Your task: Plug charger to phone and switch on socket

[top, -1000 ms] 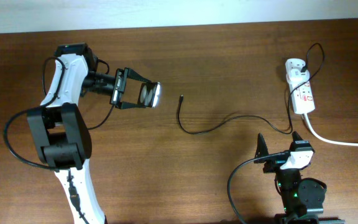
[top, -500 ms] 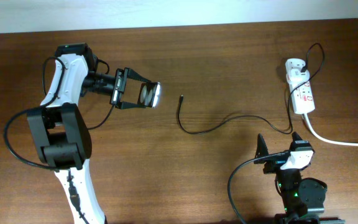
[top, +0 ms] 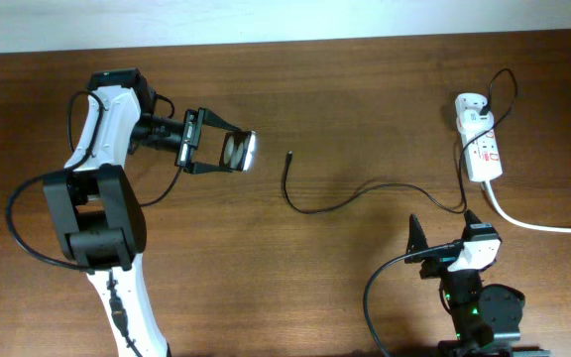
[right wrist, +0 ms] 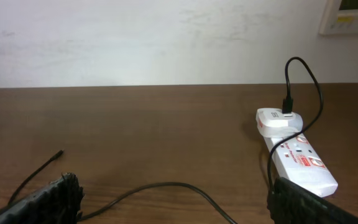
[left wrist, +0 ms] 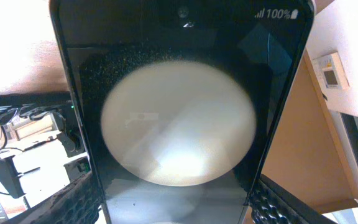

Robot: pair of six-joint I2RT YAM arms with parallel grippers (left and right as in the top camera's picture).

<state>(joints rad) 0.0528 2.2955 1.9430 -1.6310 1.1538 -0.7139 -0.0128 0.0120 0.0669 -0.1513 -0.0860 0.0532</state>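
My left gripper (top: 228, 152) is shut on the phone (top: 238, 151) and holds it above the table at the left. In the left wrist view the phone (left wrist: 179, 112) fills the frame, its black face with a white round spot, between both fingers. The charger (top: 337, 204), a thin black cable, lies across the middle; its plug tip (top: 289, 156) points to the back, beside the phone, apart from it. The charger also shows in the right wrist view (right wrist: 166, 185). The socket (top: 481, 147) lies at the far right, also in the right wrist view (right wrist: 300, 158). My right gripper (top: 446, 230) is open and empty at the front.
The socket's thick white cord (top: 538, 225) trails to the right edge. A white adapter (right wrist: 277, 120) sits in the socket's far end with the charger plugged into it. A white wall stands behind the table.
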